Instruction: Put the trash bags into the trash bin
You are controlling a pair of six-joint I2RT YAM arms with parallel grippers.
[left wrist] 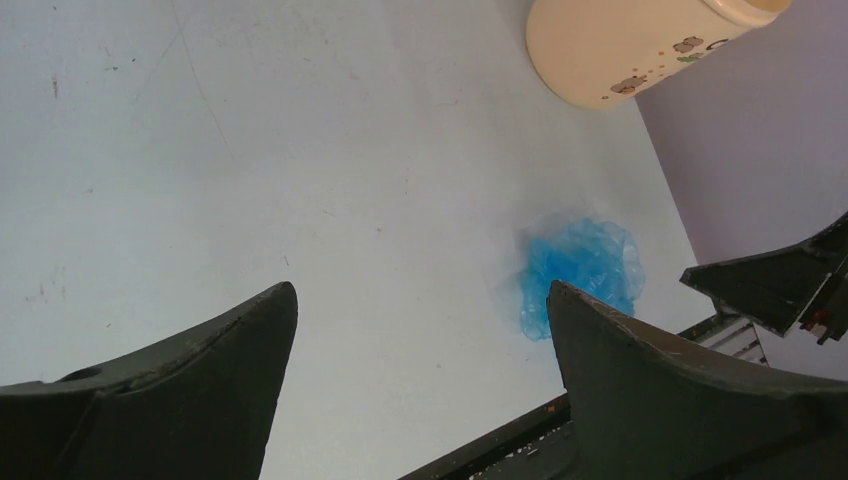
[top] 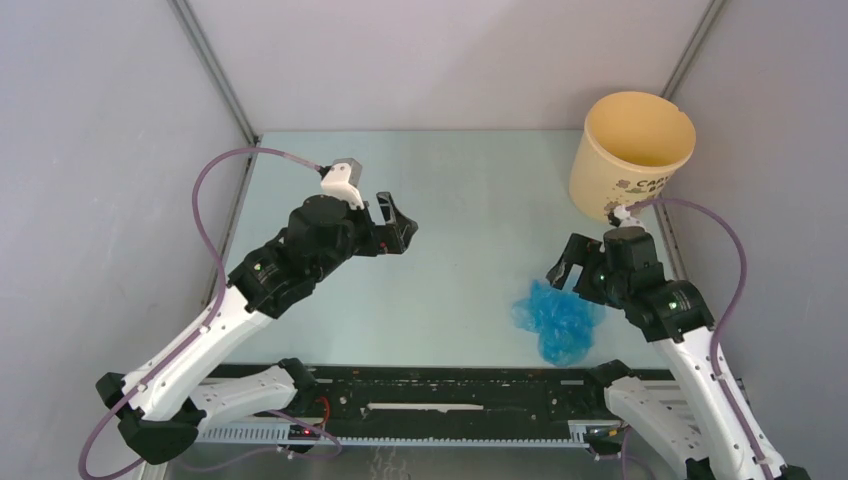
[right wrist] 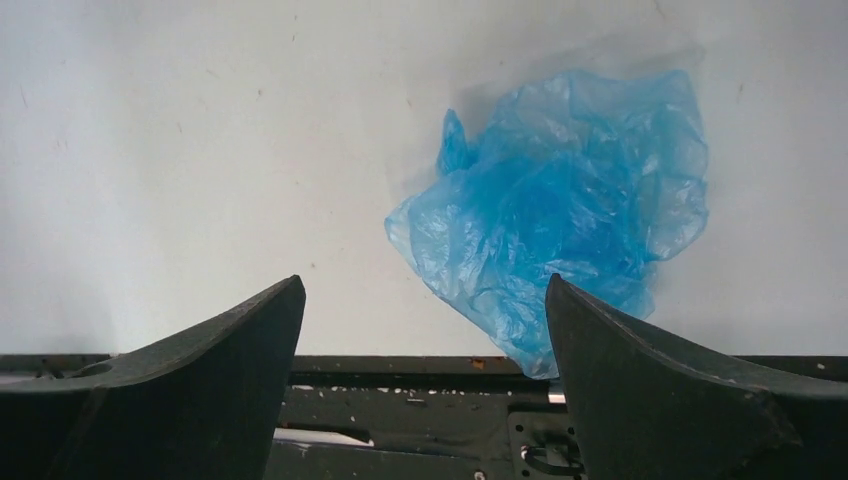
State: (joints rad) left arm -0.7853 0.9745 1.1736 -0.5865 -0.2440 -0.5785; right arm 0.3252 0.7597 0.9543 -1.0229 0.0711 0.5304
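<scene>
The trash bag (top: 555,318) is a crumpled, translucent light-blue film lying on the table near the front right edge; it also shows in the left wrist view (left wrist: 585,265) and the right wrist view (right wrist: 560,210). The trash bin (top: 630,155), a pale yellow tub with dark lettering, stands upright at the back right corner (left wrist: 620,50). My right gripper (top: 565,268) hovers open just above and behind the bag, nothing between its fingers (right wrist: 425,282). My left gripper (top: 395,222) is open over the table's middle left, far from the bag (left wrist: 420,290).
A black rail (top: 440,400) with the arm bases runs along the near table edge, right beside the bag (right wrist: 400,400). Grey walls (top: 100,150) enclose the table on the left, back and right. The bin sits close to the right wall.
</scene>
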